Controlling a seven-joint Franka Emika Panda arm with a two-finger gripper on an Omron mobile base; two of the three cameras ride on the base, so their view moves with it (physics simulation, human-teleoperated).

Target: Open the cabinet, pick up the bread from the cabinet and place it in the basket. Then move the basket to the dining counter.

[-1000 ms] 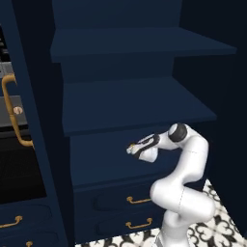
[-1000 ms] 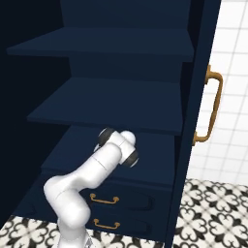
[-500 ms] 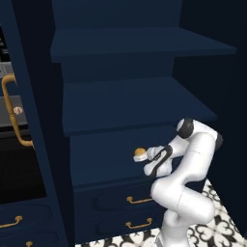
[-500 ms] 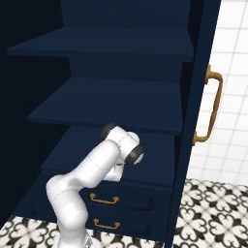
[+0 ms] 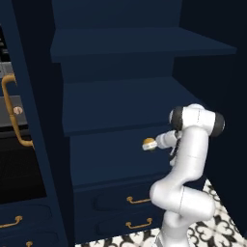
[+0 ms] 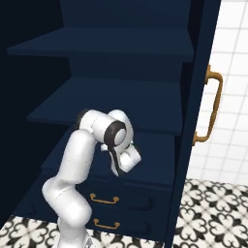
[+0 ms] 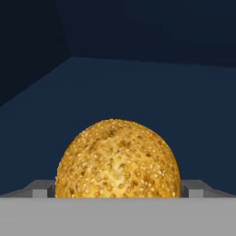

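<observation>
Two cabinet (image 5: 120, 103) doors stand swung wide, the left one edge-on at the left of the left base view with its brass handle (image 5: 12, 111), the right one (image 6: 201, 111) at the right of the right base view. Above the lowest open shelf (image 5: 113, 157), the bread (image 5: 149, 144), a seeded golden bun, is held in the gripper. Just right of it, the hand (image 5: 159, 143) reaches in, its jaws closed on the bun. In the hand view the bread (image 7: 117, 159) sits between the two fingertips (image 7: 40, 188), gripped by them.

My judgement is that the risk lies in the carrying: the bun is round, so a loose hold could let it drop on the way out. A hard pinch might also squash it, and lifting out carelessly could knock the shelf above.
</observation>
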